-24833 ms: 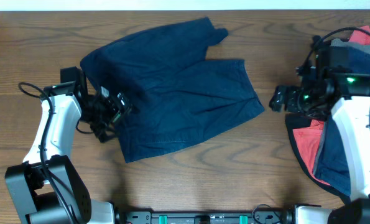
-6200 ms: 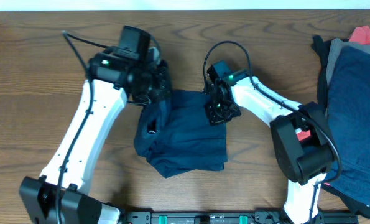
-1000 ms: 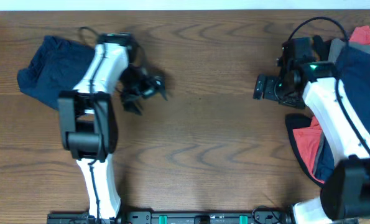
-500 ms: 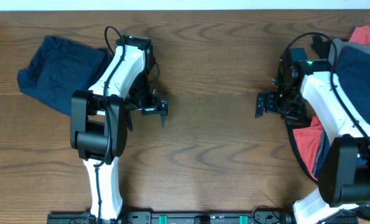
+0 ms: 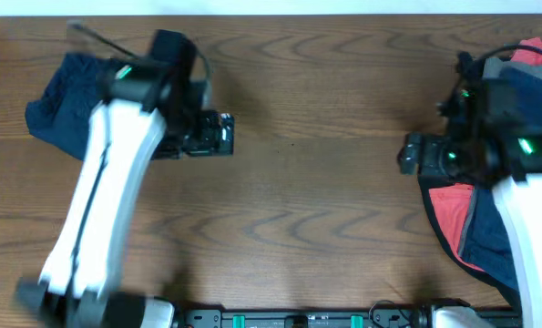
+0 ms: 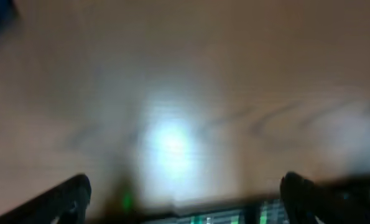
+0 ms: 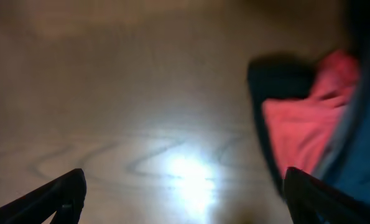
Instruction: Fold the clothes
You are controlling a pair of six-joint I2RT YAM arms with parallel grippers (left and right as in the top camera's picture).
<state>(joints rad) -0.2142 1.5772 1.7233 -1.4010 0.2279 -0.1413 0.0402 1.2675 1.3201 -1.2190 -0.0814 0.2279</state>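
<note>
No readable text, labels, brands or numbers anywhere.

We take this for a robotics lab or test bench, not a home; a white left arm [image 5: 97, 210] and a white right arm [image 5: 530, 228] stand at one wood-grain table [image 5: 325, 210]; a black rail [image 5: 298, 320] with green fittings runs along its near edge, between their bases; thin black cables [image 5: 93, 35] loop from the arms; small green lights [image 5: 526, 146] glow on both; a lamp's glare [image 6: 169, 143] lies on the tabletop; the only homely things are clothes [image 5: 445, 205] heaped at the right edge and a folded navy garment at the left.
</note>
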